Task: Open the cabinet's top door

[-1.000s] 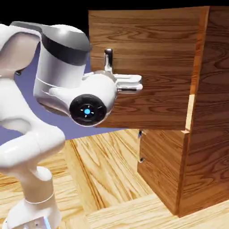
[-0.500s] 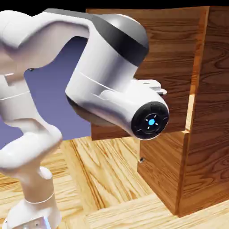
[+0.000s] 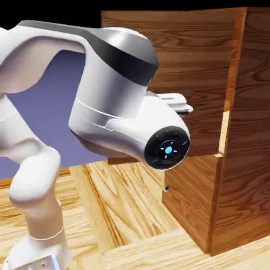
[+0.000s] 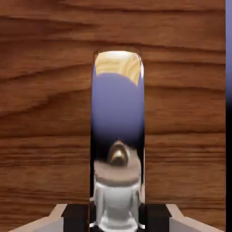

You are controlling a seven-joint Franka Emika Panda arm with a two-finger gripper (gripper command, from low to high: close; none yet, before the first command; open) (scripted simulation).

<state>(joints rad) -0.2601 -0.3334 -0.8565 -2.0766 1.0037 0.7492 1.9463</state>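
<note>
Exterior view, left: white arm (image 3: 31, 174) rises from the desk (image 3: 121, 205) at lower left and bends right across the frame. Its large grey-capped wrist housing (image 3: 124, 105), with a round dark end cap and blue light, blocks most of the hand.

Centre: only a pale sliver of the tool (image 3: 179, 104) shows past the housing, lying against the face of the top door (image 3: 190, 58). The jaws are not visible in this view.

Hand view: the silver bar handle (image 4: 118, 131) runs upright through the middle, very close, mirroring the blue-violet backdrop and a patch of wood. Grey fingertips (image 4: 59, 216) sit at the bottom edge on either side of the bar. Tool is closed on the handle. Wood grain of the door fills the rest; a thin strip of backdrop shows at the far right edge.

Right: the cabinet (image 3: 248, 132) stands on the desk at the right side. The top door is swung out toward the left, its hinge side at the cabinet's corner, a pale gap showing there. Lower door (image 3: 190, 203) sits shut beneath it.
</note>
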